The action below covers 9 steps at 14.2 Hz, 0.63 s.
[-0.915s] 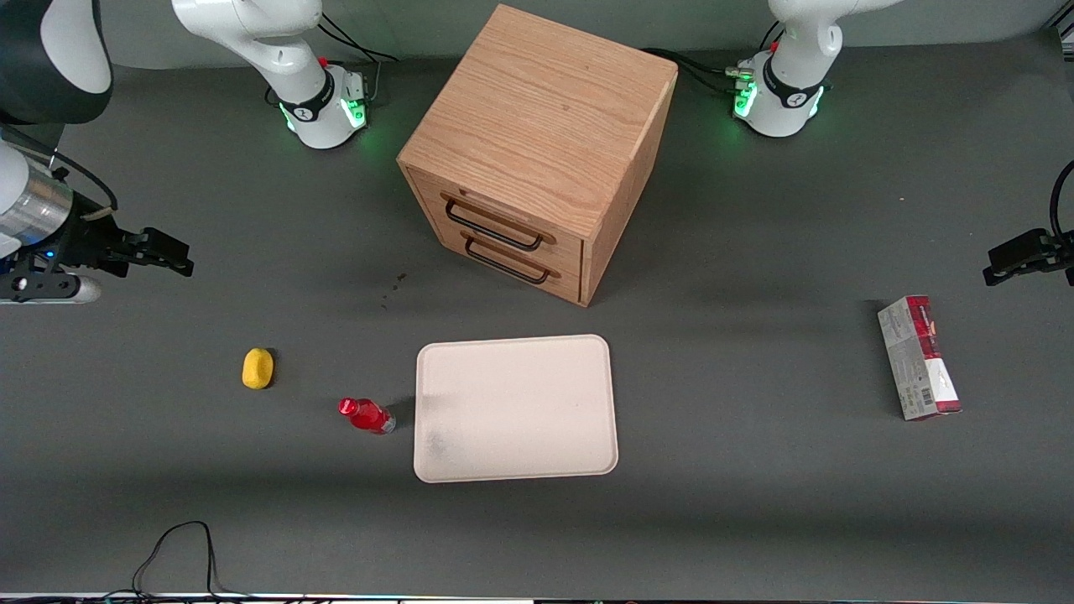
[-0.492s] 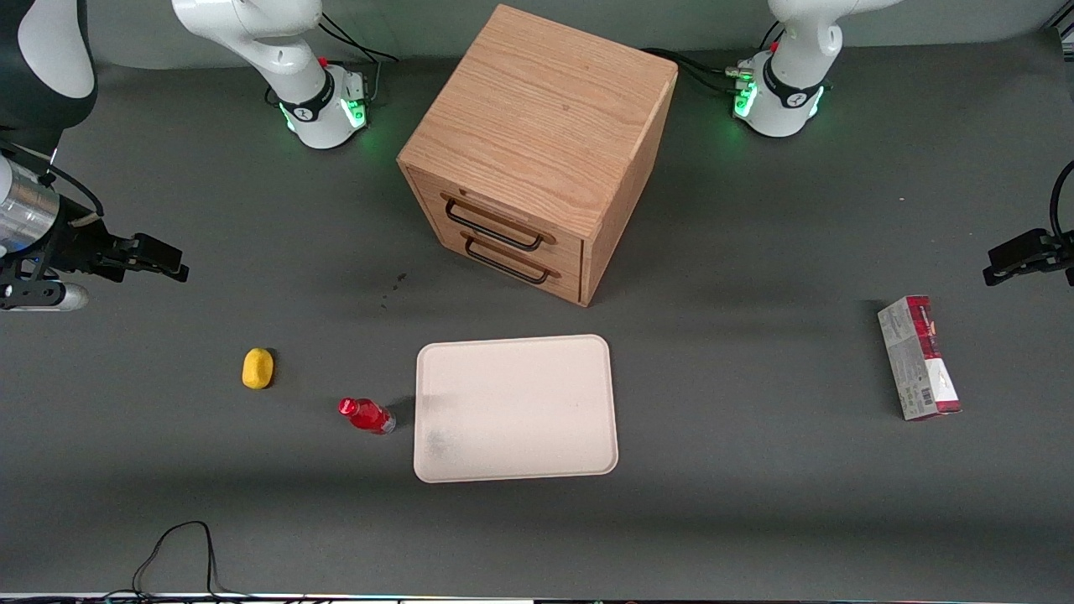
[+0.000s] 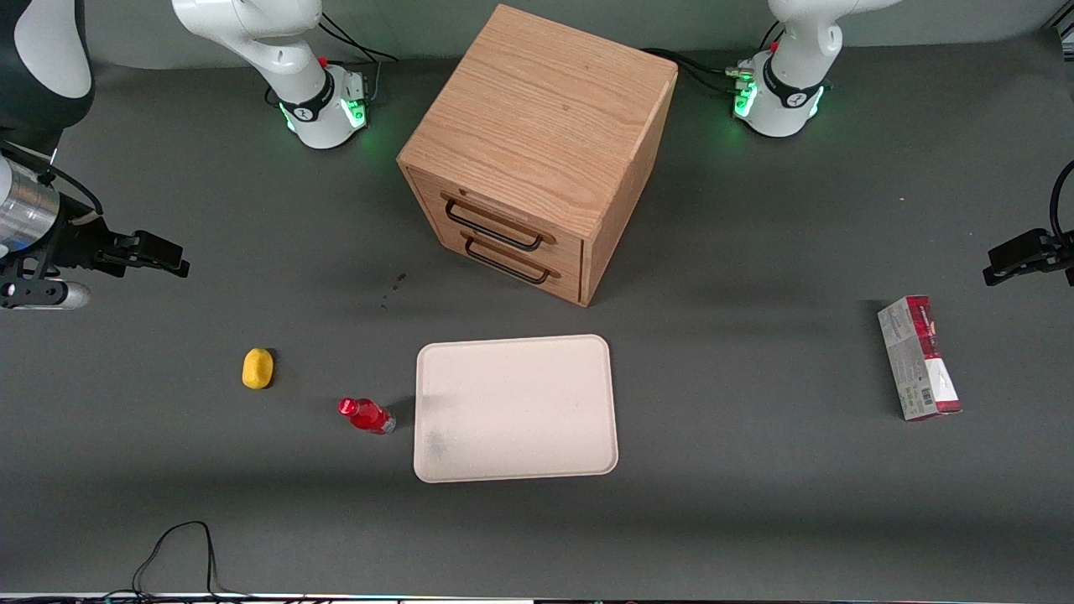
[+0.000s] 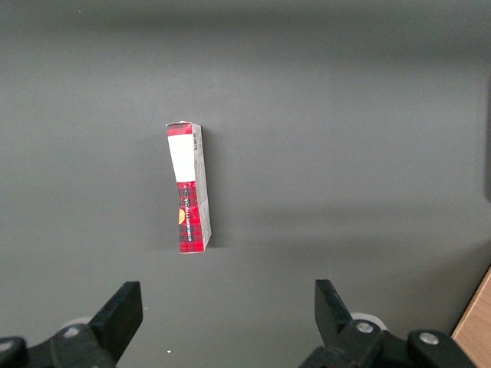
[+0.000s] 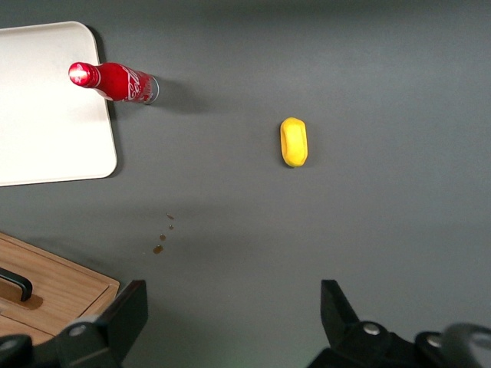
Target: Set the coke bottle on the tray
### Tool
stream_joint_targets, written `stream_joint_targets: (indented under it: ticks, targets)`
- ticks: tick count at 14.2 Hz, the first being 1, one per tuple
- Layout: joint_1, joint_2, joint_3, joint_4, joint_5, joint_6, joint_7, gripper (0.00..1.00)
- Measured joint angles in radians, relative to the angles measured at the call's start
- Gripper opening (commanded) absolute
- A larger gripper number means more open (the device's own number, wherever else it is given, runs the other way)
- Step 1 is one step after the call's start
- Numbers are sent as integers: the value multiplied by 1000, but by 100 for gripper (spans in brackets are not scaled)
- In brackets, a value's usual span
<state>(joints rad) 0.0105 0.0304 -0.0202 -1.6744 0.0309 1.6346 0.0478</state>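
Observation:
The coke bottle (image 3: 367,415) is small and bright red with a red cap. It stands on the dark table right beside the cream tray (image 3: 515,408), on the working arm's side of it. It also shows in the right wrist view (image 5: 115,82), next to the tray's rim (image 5: 46,115). My right gripper (image 3: 155,253) hovers high at the working arm's end of the table, well away from the bottle and farther from the front camera. In the right wrist view the gripper (image 5: 234,307) is open and empty over bare table.
A yellow lemon-like lump (image 3: 258,368) lies between my gripper and the bottle. A wooden drawer cabinet (image 3: 537,151) stands farther from the camera than the tray. A red-and-grey carton (image 3: 918,357) lies toward the parked arm's end. A black cable (image 3: 176,554) lies near the front edge.
My right gripper drew back slightly toward the working arm's end of the table, then held still. The bottle, tray and other things have not moved.

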Motion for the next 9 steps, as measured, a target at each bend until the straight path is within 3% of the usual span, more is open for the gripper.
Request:
stream_joint_targets:
  ticks: [9]
  targets:
    - [17, 5, 17, 31, 0, -57, 0, 100]
